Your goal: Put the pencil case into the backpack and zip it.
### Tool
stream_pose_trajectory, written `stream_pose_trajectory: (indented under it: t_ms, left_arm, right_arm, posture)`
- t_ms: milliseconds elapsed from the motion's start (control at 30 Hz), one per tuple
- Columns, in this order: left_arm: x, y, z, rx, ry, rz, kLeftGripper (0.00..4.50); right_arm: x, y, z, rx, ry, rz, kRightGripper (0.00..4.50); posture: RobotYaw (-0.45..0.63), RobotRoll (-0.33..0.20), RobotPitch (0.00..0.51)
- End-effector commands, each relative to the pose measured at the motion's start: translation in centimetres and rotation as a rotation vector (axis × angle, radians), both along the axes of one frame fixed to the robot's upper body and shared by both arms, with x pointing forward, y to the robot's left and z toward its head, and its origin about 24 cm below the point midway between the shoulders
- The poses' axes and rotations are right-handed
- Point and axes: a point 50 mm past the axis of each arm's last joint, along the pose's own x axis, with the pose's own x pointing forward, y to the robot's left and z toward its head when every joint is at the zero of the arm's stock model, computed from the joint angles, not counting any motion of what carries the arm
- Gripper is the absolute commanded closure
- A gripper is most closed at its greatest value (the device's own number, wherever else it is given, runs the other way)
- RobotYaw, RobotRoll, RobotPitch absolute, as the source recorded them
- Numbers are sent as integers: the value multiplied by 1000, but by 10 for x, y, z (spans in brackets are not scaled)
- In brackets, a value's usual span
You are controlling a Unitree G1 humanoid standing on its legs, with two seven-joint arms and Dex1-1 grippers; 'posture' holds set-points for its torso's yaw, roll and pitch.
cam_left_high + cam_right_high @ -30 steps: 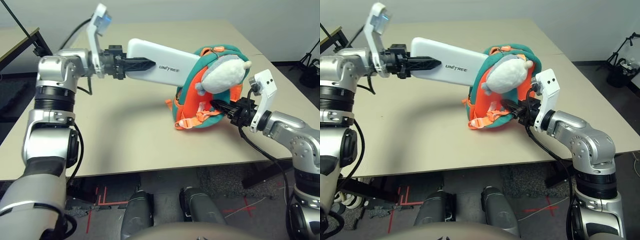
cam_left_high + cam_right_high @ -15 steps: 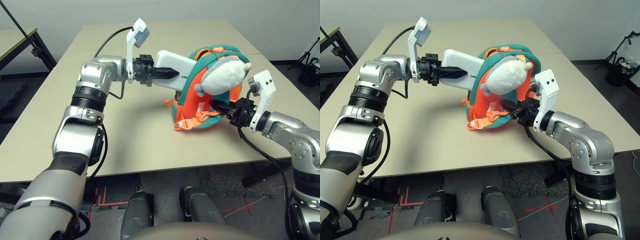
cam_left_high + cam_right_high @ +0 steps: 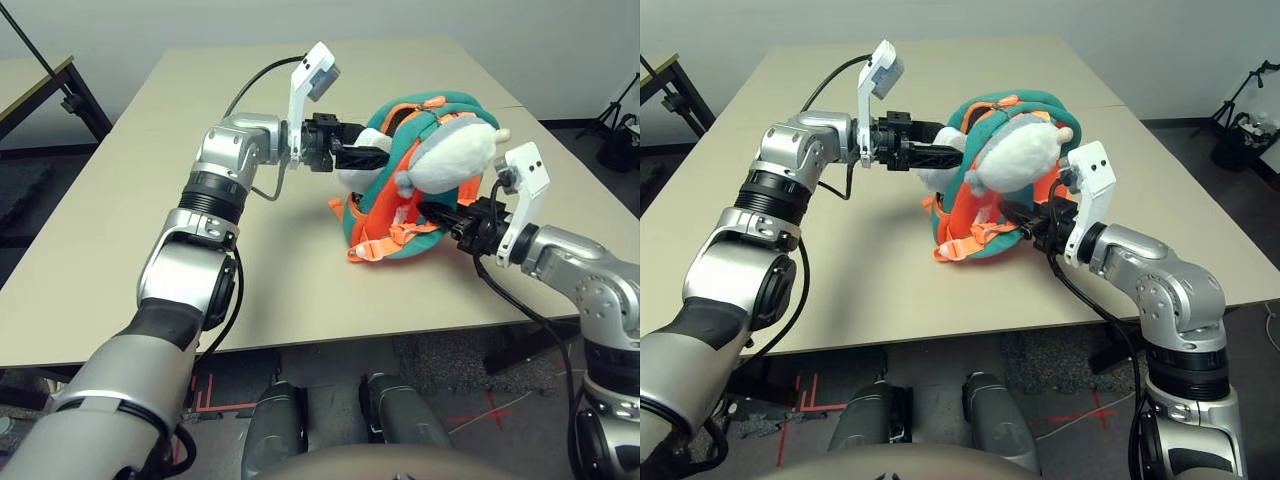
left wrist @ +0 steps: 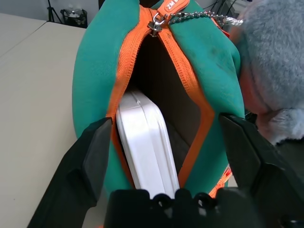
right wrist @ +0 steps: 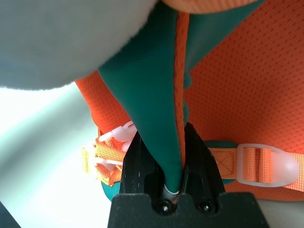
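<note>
One glossy white hard case with rounded edges [image 4: 145, 142], the pencil case, sits lengthwise in the unzipped mouth of a teal-and-orange fabric backpack [image 4: 99, 71], partly inside it and partly protruding toward the robot's left. A seam runs along the case's narrow side. Orange woven zipper tape [image 4: 183, 71] edges the opening in a pointed arch, and a metal slider with a beaded chain [image 4: 190, 17] lies at its peak; the lining behind is dark and smooth. The backpack stands tilted on the pale, flat worktop [image 3: 250, 280].

Beside the opening, a fluffy grey-and-white plush toy [image 3: 455, 155] bulges from the backpack's side. Lower down, orange mesh fabric shows a dotted texture, and a ribbed orange strap [image 5: 261, 165] passes through a translucent plastic buckle [image 5: 285, 168].

The silver left arm [image 3: 190, 270] reaches up and forward, bent at the elbow, its wrist turned inward toward the backpack. Its black end effector [image 4: 164, 166] has its fingers wide apart, around the protruding end of the case. The right arm [image 3: 600, 290] extends inward from the robot's right, and its black end effector [image 5: 166, 166] is clamped on a teal fold of the backpack with orange piping.
</note>
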Motion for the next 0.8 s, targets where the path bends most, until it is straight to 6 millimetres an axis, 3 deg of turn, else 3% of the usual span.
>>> stream_pose_trajectory:
  t_ms: [33, 333, 633, 733, 800]
  left_arm:
    - [-4, 6, 15, -22, -25, -19, 0]
    - [-22, 43, 38, -43, -47, -9, 0]
    - [-39, 70, 26, 15, -2, 44, 0]
    - [-42, 72, 24, 7, 15, 50, 599]
    - [-43, 73, 21, 3, 24, 56, 1286]
  right_arm:
    - [-3, 10, 0, 11, 0, 60, 4233]
    - [-2, 10, 0, 6, 2, 67, 4233]
    - [1, 10, -1, 4, 5, 79, 4233]
    - [2, 11, -1, 3, 6, 83, 4233]
    - [2, 11, -1, 3, 6, 87, 4233]
  posture:
    - [-205, 0, 9]
    - [-191, 0, 11]
    - [-169, 0, 16]
    - [-167, 0, 15]
    - [-166, 0, 15]
